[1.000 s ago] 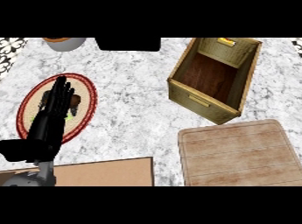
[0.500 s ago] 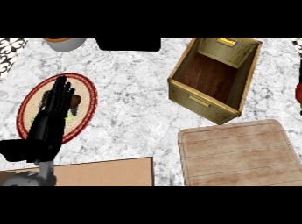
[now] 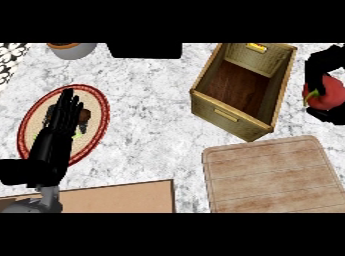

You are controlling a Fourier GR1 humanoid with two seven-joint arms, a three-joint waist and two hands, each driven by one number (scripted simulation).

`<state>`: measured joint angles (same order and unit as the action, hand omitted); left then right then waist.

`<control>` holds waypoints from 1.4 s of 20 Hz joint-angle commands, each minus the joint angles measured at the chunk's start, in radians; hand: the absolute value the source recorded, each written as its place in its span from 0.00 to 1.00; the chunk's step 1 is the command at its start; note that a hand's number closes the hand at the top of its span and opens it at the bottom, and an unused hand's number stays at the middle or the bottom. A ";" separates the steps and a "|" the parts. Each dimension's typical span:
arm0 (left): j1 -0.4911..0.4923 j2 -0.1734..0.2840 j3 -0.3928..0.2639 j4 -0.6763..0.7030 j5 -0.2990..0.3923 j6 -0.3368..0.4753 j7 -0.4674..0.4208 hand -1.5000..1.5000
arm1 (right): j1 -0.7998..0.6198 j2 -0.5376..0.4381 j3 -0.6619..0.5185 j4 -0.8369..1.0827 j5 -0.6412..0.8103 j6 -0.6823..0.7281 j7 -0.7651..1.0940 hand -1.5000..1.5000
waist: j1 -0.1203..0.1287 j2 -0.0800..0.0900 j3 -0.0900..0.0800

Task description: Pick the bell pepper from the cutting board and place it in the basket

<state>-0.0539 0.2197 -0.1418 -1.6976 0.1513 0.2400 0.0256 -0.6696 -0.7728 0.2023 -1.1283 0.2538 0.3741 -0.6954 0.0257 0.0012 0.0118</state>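
cardboard sheet [image 3: 108,196]: lower left edge, nearest
cutting board [image 3: 278,175]: wooden, lower right, bare
left hand [image 3: 53,142]: fingers straight, flat over red-rimmed plate [image 3: 97,100]
food on plate: dark, mostly hidden, cannot tell what
basket [image 3: 238,117]: open wooden box, centre right
right hand [image 3: 337,85]: right edge, beside basket, fingers curled round red bell pepper [image 3: 326,96]
grey bowl [image 3: 73,49]: far left

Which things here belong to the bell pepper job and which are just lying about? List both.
Job:
- red bell pepper, held by the black right hand
- open straw-coloured basket

Lying about:
- pale wooden cutting board
- red-rimmed oval plate under the open left hand
- grey pot
- brown board
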 commanded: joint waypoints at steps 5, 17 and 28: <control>0.047 -0.054 -0.032 0.024 -0.034 0.015 -0.060 0.50 | -0.139 0.095 -0.004 0.291 0.109 0.000 -0.124 1.00 | 0.001 0.005 -0.011; -0.002 -0.021 0.021 0.067 0.012 -0.027 -0.058 0.50 | -0.271 0.198 0.000 0.583 0.219 -0.066 -0.136 0.00 | 0.000 0.006 -0.012; 0.048 -0.006 0.018 0.002 0.018 -0.019 -0.037 0.50 | -0.296 0.196 -0.107 0.669 0.127 0.005 -0.274 0.00 | -0.006 0.003 -0.011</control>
<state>-0.0491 0.2184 -0.1431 -1.6972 0.1513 0.2332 0.0029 -0.9579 -0.5551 0.1495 -0.4800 0.4359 0.2802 -0.8787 0.0239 -0.0001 0.0133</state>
